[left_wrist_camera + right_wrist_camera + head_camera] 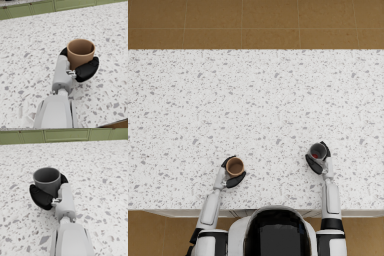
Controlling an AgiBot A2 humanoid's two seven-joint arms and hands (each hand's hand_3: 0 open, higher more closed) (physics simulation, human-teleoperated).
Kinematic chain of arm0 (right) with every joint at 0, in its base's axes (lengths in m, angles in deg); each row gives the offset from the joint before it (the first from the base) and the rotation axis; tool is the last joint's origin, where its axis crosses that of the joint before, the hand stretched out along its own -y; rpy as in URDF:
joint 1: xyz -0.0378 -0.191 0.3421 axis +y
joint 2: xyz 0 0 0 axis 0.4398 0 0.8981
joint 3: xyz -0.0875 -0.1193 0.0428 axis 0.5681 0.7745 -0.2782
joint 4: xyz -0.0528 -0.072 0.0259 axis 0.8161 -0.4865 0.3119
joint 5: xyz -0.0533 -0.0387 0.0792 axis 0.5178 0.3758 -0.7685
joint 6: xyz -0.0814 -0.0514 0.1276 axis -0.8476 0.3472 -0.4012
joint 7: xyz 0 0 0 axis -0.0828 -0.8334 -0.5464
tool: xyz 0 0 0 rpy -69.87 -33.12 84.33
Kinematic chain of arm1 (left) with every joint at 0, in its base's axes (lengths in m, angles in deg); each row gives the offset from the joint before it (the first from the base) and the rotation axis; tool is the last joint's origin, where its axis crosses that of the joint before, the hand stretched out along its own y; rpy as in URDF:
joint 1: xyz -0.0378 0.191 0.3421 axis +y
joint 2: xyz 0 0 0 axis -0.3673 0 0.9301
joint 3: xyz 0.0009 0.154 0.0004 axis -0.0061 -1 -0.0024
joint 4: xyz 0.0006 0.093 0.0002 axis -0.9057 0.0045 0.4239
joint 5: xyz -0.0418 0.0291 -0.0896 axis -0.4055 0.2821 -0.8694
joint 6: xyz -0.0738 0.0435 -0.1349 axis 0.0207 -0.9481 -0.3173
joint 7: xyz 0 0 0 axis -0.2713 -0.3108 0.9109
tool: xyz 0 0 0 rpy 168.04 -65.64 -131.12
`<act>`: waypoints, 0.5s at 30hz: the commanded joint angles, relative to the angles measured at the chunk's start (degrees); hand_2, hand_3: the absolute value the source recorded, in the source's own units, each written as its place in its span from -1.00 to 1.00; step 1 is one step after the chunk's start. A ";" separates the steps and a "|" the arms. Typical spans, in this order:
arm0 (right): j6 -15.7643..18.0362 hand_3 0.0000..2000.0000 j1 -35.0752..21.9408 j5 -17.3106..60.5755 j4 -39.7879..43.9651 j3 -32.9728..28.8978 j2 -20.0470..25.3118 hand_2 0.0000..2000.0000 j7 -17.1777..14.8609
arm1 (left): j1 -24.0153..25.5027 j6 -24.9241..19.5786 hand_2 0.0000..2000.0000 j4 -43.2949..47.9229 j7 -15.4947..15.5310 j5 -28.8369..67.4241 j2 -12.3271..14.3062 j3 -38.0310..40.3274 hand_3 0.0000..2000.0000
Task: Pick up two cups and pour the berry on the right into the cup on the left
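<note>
Green cabinets (pixel 50 7) stand beyond the speckled counter (pixel 258 100), on which both cups stand upright near its front edge, well apart: left hand (pixel 232 175) wraps the brown cup (pixel 235 166), right hand (pixel 317 161) wraps the grey cup (pixel 318 151) (a red berry (pixel 315 155) only faintly visible inside).
</note>
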 commanded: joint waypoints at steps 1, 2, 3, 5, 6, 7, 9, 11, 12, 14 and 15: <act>0.74 0.28 -0.23 0.01 -1.50 -0.16 0.12 1.00 0.05 | -0.39 -0.05 1.00 0.72 0.10 0.00 0.30 0.49 0.28; 0.41 0.28 -0.23 0.01 -1.50 -0.27 0.23 1.00 0.18 | -0.37 0.12 1.00 0.72 0.16 0.00 0.42 0.60 0.28; 0.46 0.28 -0.13 0.01 -2.93 -0.51 0.33 1.00 0.26 | -0.42 0.28 1.00 1.48 0.22 0.00 0.57 0.29 0.28; 0.75 0.28 0.47 0.02 -7.66 -0.53 0.51 1.00 0.25 | -0.80 0.65 1.00 5.17 0.26 0.00 1.01 -0.02 0.28; 0.68 0.28 0.60 0.02 -10.81 -0.29 0.61 1.00 0.27 | -1.77 0.73 1.00 6.53 0.29 0.00 1.66 -0.49 0.28; 0.76 0.28 0.18 0.02 -12.52 0.10 0.70 1.00 0.26 | -2.51 0.83 1.00 7.39 0.30 0.00 2.23 -0.97 0.28; 1.13 0.28 -0.24 0.01 -16.65 1.82 0.93 1.00 0.24 | -4.94 0.97 1.00 8.09 0.34 0.00 4.14 -2.57 0.28; 1.48 0.28 -1.07 0.01 -19.42 3.42 1.25 1.00 0.24 | -7.53 0.93 1.00 7.73 0.34 -0.01 6.14 -3.17 0.28; 1.58 0.28 -2.04 0.01 -20.22 4.18 1.52 1.00 0.23 | -8.52 0.94 1.00 7.90 0.32 -0.01 6.98 -3.40 0.28; 1.85 0.28 -6.72 0.01 -20.96 5.07 2.56 1.00 0.23 | -14.34 0.83 1.00 4.34 0.29 -0.01 11.65 -4.46 0.28; 1.90 0.28 -7.75 1.79 -20.75 5.13 2.85 1.00 0.18 | -15.11 0.77 1.00 3.51 0.31 1.76 12.11 -4.85 0.28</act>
